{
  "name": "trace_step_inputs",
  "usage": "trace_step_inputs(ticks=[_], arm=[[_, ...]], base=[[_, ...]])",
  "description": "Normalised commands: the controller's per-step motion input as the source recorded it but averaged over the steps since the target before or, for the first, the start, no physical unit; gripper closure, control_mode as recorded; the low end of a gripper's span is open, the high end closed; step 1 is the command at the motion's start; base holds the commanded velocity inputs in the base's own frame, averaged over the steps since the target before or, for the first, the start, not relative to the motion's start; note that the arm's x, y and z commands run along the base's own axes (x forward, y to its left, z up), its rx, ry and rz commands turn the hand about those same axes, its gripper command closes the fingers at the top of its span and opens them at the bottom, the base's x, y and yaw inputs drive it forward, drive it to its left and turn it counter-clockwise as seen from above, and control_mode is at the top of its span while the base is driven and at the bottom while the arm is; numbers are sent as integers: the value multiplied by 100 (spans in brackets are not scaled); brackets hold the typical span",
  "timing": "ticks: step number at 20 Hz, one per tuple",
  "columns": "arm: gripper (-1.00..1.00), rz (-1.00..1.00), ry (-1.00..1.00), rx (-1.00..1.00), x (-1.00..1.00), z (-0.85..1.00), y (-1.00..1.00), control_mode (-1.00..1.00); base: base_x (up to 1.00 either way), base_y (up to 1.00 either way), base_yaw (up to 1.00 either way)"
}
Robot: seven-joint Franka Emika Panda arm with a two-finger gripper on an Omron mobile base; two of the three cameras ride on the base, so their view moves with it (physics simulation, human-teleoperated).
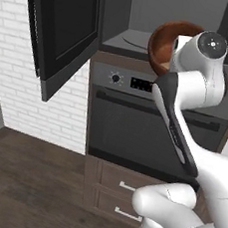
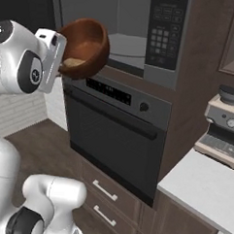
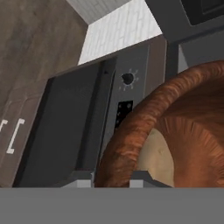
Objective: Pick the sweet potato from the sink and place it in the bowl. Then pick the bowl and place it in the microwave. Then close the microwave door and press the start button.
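Hand [image 3: 112, 183] clamped on the rim of the round reddish-brown wood-look bowl [image 2: 86, 47], carried tilted in the air above the knobbed oven [image 2: 115, 138], just before the dark built-in microwave [image 2: 124, 29]. Small pale-orange sweet potato [image 3: 158, 157] lies inside the bowl. Wide dark microwave door [image 1: 63, 30] stands swung open at left. Advice: level the bowl first, then ease it straight in onto the round glass turntable [image 1: 137, 39], keeping the rim clear of the frame.
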Motion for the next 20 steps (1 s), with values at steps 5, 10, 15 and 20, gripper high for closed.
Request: trace_step_inputs(ticks=[5,10,15,20], arm=[[100,-2,0,2,42,43,-35,-100],[100,0,1,3,44,39,-31,-100],[100,0,1,0,49,30,-20,-100],[100,0,6,0,67,11,-3,-100]], base=[[0,0,0],[0,0,0],[0,0,0],[0,0,0]])
